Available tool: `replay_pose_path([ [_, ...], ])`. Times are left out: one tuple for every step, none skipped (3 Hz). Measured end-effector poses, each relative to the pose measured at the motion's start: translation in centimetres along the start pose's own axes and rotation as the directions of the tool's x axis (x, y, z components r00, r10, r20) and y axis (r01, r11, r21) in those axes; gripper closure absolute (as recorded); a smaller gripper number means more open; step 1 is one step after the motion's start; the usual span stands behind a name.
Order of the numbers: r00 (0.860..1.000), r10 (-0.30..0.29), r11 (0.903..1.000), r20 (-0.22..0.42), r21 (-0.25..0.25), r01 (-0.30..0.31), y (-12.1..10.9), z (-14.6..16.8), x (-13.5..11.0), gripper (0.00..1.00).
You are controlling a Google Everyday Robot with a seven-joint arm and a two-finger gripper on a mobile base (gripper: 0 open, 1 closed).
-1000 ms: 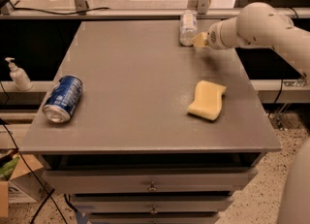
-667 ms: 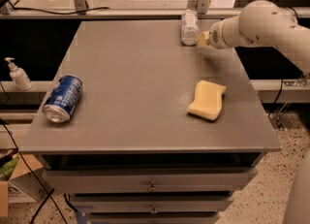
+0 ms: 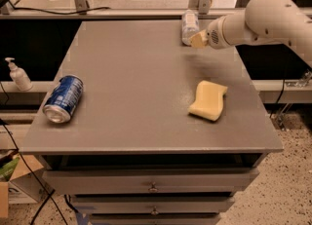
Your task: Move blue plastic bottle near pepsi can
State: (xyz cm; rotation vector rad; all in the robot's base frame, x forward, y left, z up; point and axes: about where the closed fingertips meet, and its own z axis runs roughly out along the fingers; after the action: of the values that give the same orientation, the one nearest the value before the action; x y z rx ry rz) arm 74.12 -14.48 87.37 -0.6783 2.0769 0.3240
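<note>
The gripper [image 3: 198,40] hangs at the far edge of the table [image 3: 136,68], right up against the bottle [image 3: 189,24]; whether it is released or clenched cannot be told. The bottle is clear plastic with a pale label, close to the far right corner. A yellow, wavy-edged sponge [image 3: 208,100] lies nearer the front, by the right edge. Flat, matte grey tabletop stretches open to the blue can [image 3: 63,98], on its side at the left edge. A white pump bottle [image 3: 18,75] stands off the table, left.

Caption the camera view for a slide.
Gripper beside the blue plastic bottle at the far edge of the table; pepsi can lying front left, yellow sponge right.
</note>
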Motion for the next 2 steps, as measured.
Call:
replay_pose_path([
  [0.991, -0.136, 0.9792, 0.023, -0.149, 0.137, 5.8, -2.2, -1.6, 1.0],
  [0.976, -0.214, 0.9589, 0.026, -0.185, 0.216, 7.2, -2.0, -1.4, 1.0],
])
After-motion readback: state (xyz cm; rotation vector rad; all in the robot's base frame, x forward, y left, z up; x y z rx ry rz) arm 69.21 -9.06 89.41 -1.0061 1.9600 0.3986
